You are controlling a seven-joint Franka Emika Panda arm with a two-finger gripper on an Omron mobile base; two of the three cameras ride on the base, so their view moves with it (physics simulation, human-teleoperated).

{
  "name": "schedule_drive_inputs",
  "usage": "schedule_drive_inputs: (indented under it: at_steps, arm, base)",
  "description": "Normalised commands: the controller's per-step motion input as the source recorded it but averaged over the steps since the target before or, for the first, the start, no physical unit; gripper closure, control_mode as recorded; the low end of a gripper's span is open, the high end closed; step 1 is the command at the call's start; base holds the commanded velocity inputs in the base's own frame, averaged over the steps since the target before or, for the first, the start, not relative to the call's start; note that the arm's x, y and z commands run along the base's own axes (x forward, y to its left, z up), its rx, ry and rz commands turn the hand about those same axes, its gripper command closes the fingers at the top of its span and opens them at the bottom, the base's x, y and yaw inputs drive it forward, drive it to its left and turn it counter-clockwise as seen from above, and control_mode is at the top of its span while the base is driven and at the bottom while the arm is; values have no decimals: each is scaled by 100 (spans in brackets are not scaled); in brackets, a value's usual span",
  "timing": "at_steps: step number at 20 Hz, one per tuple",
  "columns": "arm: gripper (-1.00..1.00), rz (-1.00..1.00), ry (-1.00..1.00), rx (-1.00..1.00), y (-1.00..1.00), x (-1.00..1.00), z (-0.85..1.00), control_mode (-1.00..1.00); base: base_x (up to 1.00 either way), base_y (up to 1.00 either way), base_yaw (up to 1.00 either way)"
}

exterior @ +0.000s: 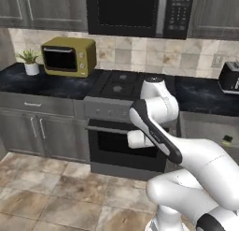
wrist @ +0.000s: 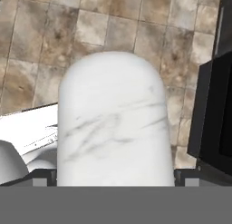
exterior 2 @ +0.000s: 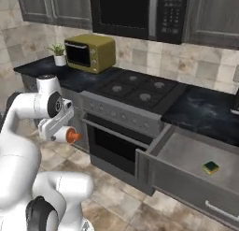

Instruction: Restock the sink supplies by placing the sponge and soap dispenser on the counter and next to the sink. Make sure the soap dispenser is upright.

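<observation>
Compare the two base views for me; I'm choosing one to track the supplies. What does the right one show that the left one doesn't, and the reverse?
Right base view: the soap dispenser's orange pump top, pointing sideways beside the arm.
Left base view: a black toaster on the counter at far right.
Both: the sponge lying in the open drawer, the yellow toaster oven, the potted plant and the stove.
</observation>
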Motion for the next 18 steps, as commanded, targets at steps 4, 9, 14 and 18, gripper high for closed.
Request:
schedule_drive_inputs:
  at_steps: [4,9,14,18]
  arm:
    - [100,0,0,0,0,0,0,100]
    - [100,0,0,0,0,0,0,100]
    - [100,0,0,0,0,0,0,100]
    - [100,0,0,0,0,0,0,100]
  base:
    - [0,70,48]
    - [-1,34,47]
    - [-36,26,60]
    - [-42,5,67]
